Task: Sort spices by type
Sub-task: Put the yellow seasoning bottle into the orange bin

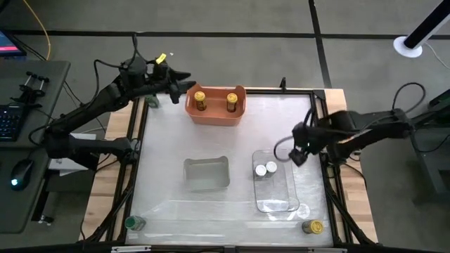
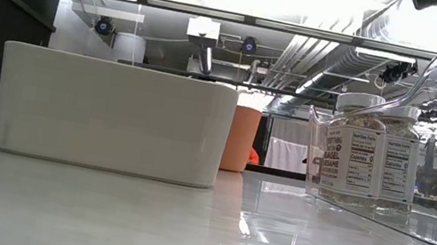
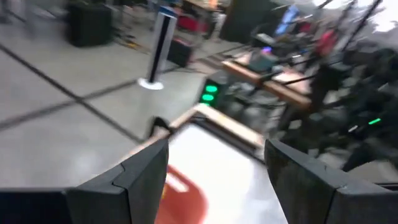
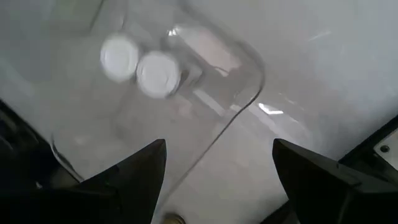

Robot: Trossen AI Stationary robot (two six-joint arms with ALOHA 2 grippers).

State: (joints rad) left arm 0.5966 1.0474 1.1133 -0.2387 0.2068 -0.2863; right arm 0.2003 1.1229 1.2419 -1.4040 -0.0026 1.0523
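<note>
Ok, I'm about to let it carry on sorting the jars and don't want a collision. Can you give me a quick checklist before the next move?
1. Left tool empty and open, up near the orange bin: ok.
2. Right tool empty and open, beside the clear tray: ok.
3. Two yellow-capped jars upright in the orange bin: ok.
4. Two white-capped jars upright together in the clear tray: ok.
5. All jars sorted: not ok. A green-capped jar and a yellow-capped jar sit at the table's near corners.
6. Grey tray ready to receive; nothing seen inside it: ok.
</note>
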